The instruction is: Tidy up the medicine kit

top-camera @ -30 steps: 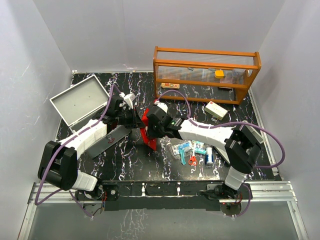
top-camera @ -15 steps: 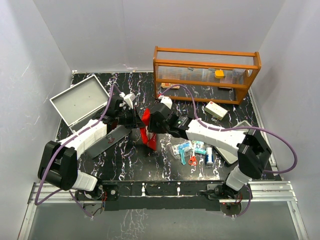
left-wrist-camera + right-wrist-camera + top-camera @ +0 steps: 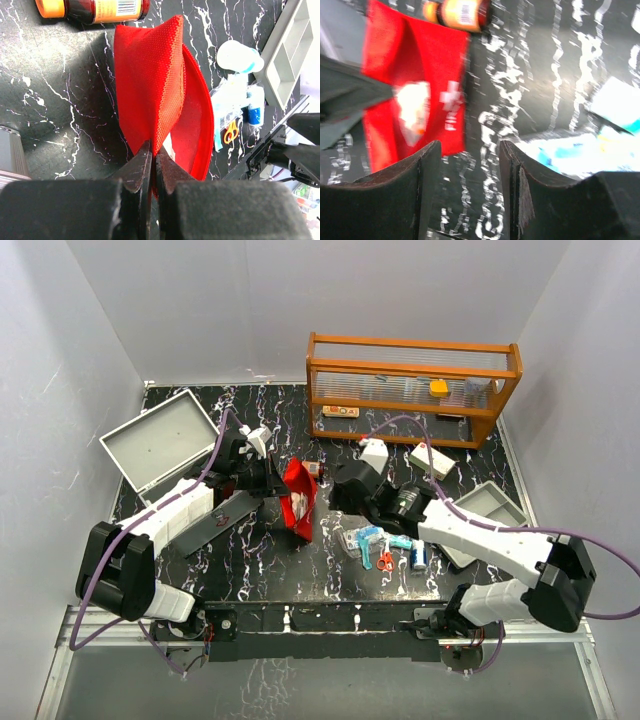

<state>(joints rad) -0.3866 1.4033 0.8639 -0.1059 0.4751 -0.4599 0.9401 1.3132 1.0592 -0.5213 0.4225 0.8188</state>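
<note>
Left gripper (image 3: 152, 150) clamps the red pouch (image 3: 150, 85) by its edge; right gripper (image 3: 469, 150) stands parted, empty, beside the pouch.

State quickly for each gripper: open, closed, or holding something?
Left gripper: closed, pinching the edge of the red pouch.
Right gripper: open, holding nothing.
</note>
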